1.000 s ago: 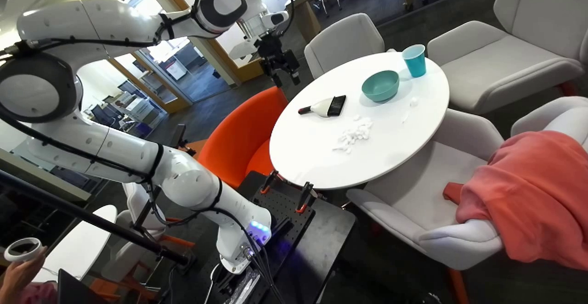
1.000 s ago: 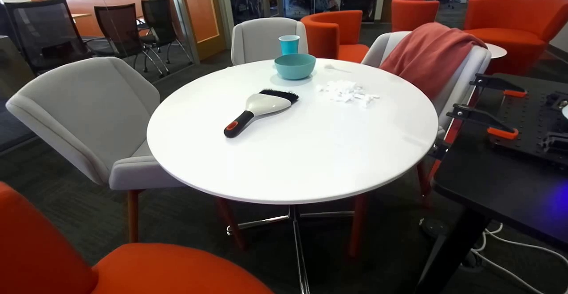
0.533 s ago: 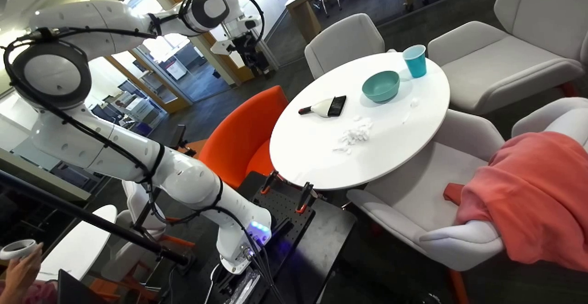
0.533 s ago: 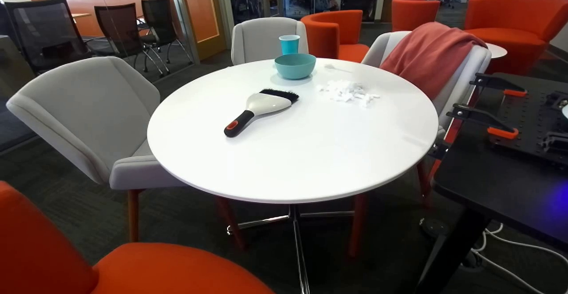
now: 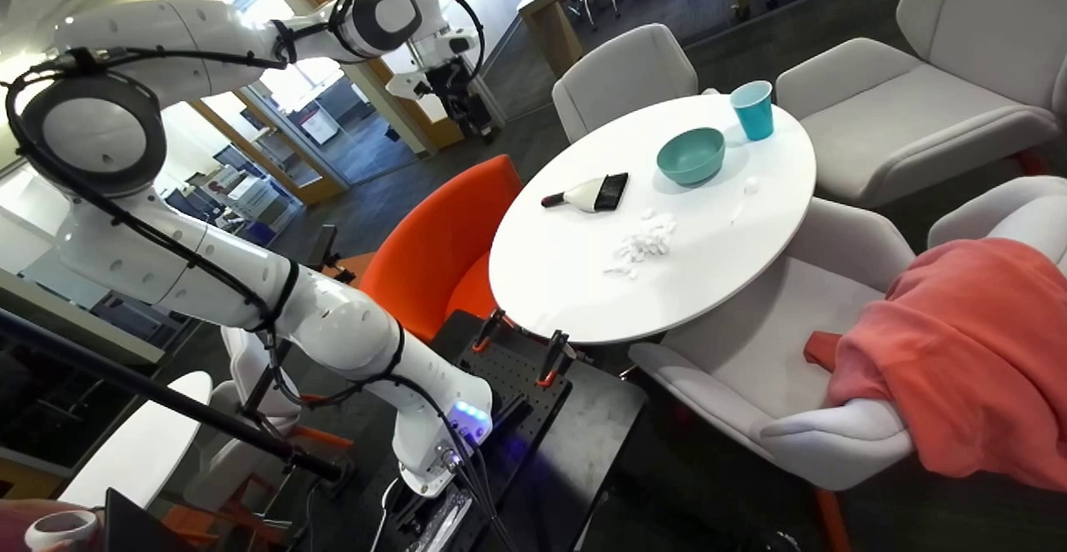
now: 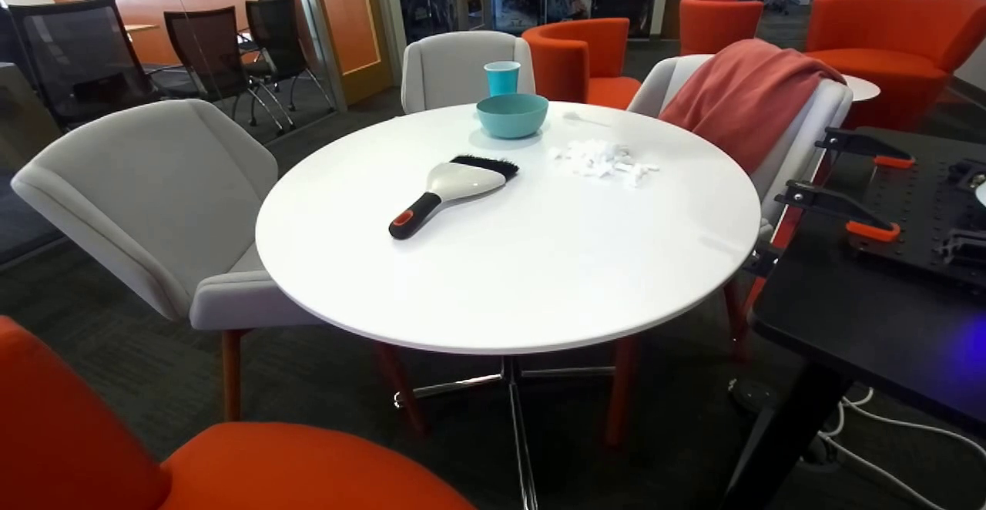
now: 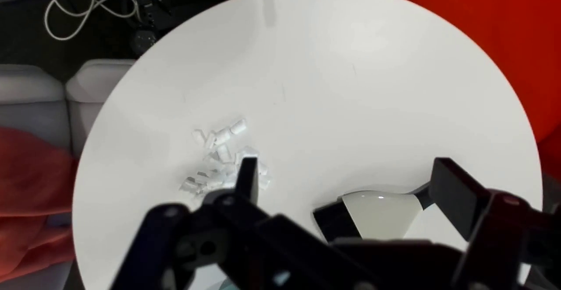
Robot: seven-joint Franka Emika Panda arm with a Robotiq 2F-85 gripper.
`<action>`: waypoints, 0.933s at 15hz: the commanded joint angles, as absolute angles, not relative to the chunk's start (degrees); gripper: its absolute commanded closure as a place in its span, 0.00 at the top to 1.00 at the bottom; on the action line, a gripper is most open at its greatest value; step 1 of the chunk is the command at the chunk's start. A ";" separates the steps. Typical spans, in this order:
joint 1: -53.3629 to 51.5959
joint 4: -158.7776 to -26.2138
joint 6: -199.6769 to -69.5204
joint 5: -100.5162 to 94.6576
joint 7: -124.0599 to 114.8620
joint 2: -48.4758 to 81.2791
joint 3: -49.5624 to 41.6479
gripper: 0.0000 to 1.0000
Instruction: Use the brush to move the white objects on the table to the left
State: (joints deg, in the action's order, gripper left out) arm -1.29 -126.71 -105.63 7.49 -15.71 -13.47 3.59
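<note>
Judge as the step in hand: approach, with the end effector standing high beyond the ten o'clock rim of the worktop in an exterior view. Note jaws wide apart in the wrist view, gripping nothing. Judge as next required: descent to the handle of the brush, closing there, then sweeping. Record the brush at four o'clock from the end effector, well apart, lying on the worktop. Record the white objects farther toward four o'clock, loosely heaped, near the brush, not touching.
</note>
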 commanded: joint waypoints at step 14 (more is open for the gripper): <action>-12.58 -107.16 -123.58 -1.35 -59.67 17.52 11.01 1.00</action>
State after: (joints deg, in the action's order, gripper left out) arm -10.16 -113.96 -123.71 -0.51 -60.31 11.23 11.85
